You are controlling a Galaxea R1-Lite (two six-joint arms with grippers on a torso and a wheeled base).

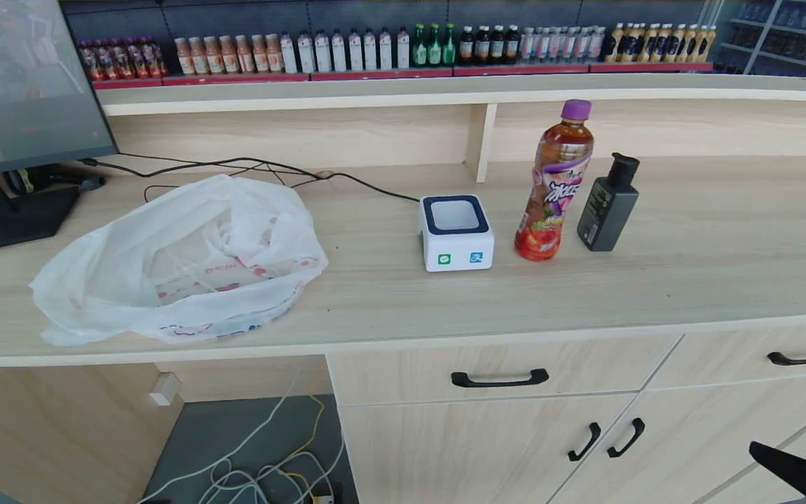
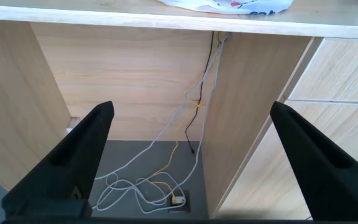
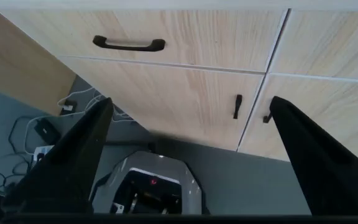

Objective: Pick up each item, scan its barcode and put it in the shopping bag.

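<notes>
Left gripper [image 2: 191, 109] released, spread wide, hanging below the light wood counter [image 1: 690, 266]. The crumpled white plastic shopping bag [image 1: 179, 266] lies above it. Right gripper [image 3: 190, 102] also released, low before the drawers [image 3: 166, 28]. Up above it stand the purple-capped orange drink bottle [image 1: 555, 189] and the dark green pump bottle [image 1: 607, 206], just beside each other, with the white cube scanner [image 1: 456, 233] between them and the bag.

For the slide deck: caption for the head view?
Checkout counter: white shopping bag at left, scanner mid-counter, tea bottle and black pump bottle upright to its right.
</notes>
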